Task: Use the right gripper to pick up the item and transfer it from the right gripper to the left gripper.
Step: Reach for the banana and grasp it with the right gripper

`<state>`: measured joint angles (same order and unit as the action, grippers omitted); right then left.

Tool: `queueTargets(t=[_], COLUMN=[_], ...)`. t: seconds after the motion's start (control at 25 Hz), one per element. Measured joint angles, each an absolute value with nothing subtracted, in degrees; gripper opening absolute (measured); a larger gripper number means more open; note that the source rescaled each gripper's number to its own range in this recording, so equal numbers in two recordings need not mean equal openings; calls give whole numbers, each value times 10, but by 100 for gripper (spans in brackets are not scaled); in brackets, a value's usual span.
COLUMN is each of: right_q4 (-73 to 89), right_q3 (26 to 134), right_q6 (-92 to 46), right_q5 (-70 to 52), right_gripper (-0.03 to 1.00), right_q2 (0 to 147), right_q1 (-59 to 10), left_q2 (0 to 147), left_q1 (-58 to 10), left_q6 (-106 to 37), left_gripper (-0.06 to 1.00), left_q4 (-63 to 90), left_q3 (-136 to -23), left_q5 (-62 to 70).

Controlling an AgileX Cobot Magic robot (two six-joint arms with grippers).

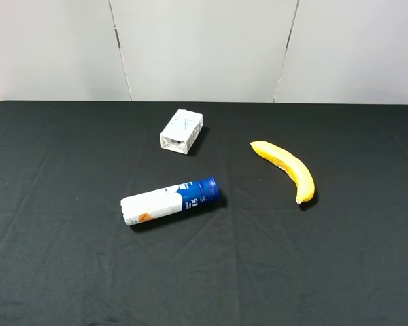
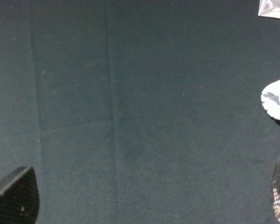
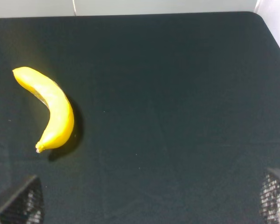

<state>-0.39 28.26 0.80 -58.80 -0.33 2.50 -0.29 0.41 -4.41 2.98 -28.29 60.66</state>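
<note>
The yellow banana (image 1: 289,168) lies on the black table right of the middle, stem end toward the front. It also shows in the right wrist view (image 3: 51,109). My right gripper (image 3: 147,200) is open and empty, hanging above the cloth with the banana off to one side of it, apart. My left gripper (image 2: 147,205) is open and empty over bare cloth. Only the fingertips (image 2: 14,196) show in each wrist view. Neither arm appears in the exterior high view.
A white-and-blue tube (image 1: 170,202) lies left of the middle; its white end shows in the left wrist view (image 2: 277,98). A small white carton (image 1: 181,131) lies behind it. White wall panels (image 1: 204,47) stand behind the black table (image 1: 68,272).
</note>
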Motion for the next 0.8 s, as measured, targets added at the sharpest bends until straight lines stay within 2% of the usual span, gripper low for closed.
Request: queueTargets(t=[0.8], right_q4=[-4], right_q3=[283], right_q6=[8], right_q5=[-588], right_gripper=[100], right_q2=[-3], right_q1=[25], left_q2=[-3], left_q1=[4], left_q6=[-44], left_gripper=[98], left_q4=[30], left_q3=[-283], left_q5=[607])
